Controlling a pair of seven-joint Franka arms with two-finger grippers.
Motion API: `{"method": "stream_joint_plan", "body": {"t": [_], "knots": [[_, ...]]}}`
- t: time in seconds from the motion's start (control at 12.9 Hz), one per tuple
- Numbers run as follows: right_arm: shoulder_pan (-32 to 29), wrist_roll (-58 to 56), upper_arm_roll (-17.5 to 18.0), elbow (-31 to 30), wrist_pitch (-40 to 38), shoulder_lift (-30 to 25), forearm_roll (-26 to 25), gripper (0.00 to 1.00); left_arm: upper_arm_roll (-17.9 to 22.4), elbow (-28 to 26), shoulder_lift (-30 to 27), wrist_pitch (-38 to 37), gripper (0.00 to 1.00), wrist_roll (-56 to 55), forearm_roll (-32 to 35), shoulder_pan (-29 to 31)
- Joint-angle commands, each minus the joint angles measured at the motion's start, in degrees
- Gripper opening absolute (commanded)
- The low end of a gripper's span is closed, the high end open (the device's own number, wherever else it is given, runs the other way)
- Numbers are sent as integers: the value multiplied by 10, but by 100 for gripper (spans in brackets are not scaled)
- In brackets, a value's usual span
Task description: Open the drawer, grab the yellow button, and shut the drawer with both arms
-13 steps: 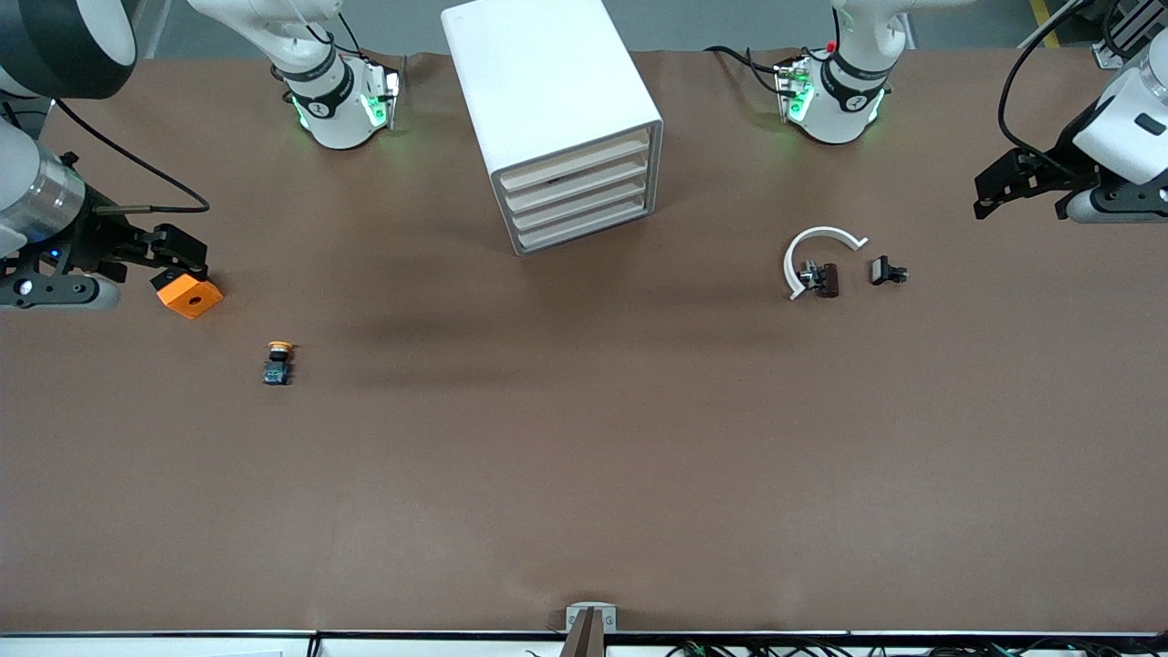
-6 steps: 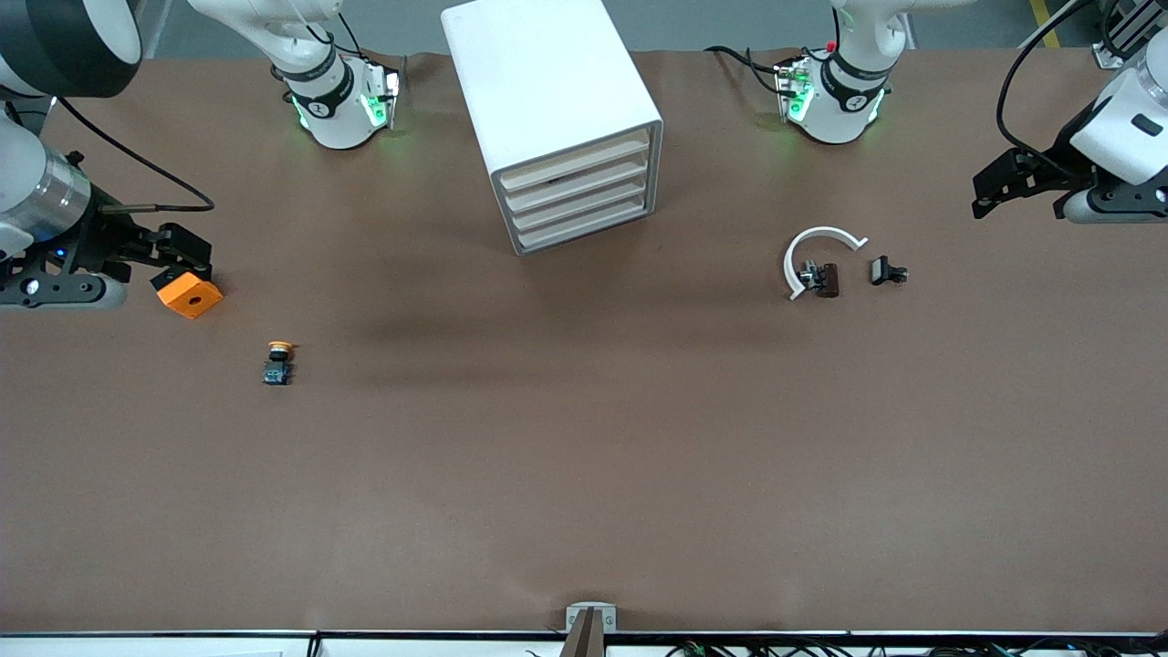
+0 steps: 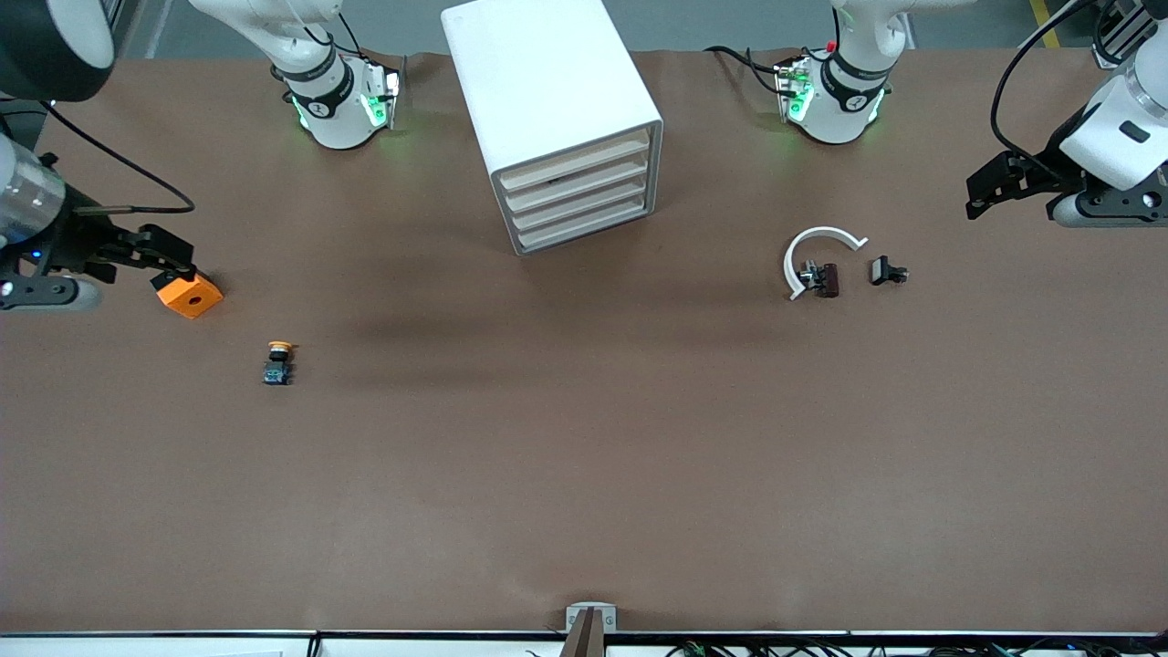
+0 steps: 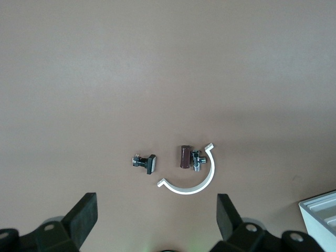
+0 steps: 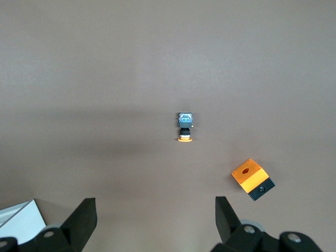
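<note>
Above the table's right-arm end, the right gripper [image 3: 173, 265] hangs with fingers spread and empty, over the orange block [image 3: 190, 295]. Nearer the front camera lies the button [image 3: 278, 361] on bare table. The left gripper [image 3: 990, 187], also spread and empty, waits above the table's other end; the drawer unit [image 3: 557, 119] stands shut.

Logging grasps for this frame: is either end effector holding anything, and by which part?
Nothing is held. The left end effector and right end effector are both open and empty; the button lies on the table.
</note>
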Motion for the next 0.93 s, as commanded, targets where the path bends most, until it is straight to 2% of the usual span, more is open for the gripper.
{"method": "stream_joint_plan", "body": {"t": [0.0, 0.85], "knots": [[-26, -15, 4, 7, -6, -4, 15, 100, -2, -2, -5, -1, 100, 11, -4, 2], [-34, -16, 6, 35, -7, -3, 8, 100, -2, -1, -4, -1, 100, 11, -4, 2]]}}
